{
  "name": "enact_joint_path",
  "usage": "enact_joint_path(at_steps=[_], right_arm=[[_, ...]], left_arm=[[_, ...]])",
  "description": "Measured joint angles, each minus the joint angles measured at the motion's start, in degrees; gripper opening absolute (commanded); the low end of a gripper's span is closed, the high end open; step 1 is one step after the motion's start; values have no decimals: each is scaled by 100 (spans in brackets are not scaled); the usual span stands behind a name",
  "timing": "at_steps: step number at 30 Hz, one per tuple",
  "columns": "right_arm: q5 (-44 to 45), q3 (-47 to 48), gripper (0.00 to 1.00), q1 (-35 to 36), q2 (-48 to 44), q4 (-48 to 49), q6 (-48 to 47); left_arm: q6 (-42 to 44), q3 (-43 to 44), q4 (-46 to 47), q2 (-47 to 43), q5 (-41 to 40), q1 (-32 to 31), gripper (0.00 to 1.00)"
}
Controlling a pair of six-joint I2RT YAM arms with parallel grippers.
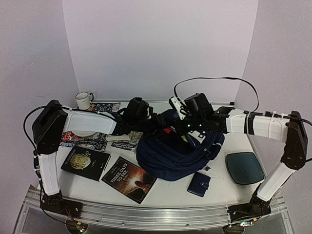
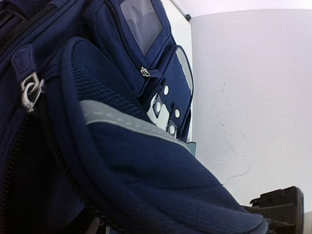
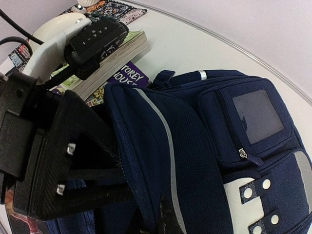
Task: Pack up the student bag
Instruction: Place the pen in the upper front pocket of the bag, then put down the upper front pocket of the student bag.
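1. You had the student bag [image 1: 180, 156] lying mid-table [image 1: 165, 197], front pocket up, between your two arms.
2. Your right gripper [image 1: 169, 128] was pressed together right at the rim of the bag's opening. Whether fabric was caught in it, I couldn't tell.
3. Your left gripper [image 1: 150, 123] sat against the bag's left side. Its wrist view was mostly blue fabric, so spread or pinching, I couldn't tell.
4. The small wallet [image 1: 199, 184] lay just beside the bag's near edge, and a book [image 1: 129, 179] lay to the bag's left.
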Motion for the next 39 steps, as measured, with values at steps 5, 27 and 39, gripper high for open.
enact_joint_path(at_steps=[5, 27, 39], right_arm=[[14, 0, 0, 7, 2, -6, -20], [-438, -567, 23, 39, 18, 146, -205], [-966, -584, 60, 33, -75, -666, 118]], left_arm=[[640, -377, -2, -275, 63, 6, 77], [3489, -703, -1486, -1045, 307, 1276, 82], [3444, 695, -1530, 64, 786, 1289, 69]])
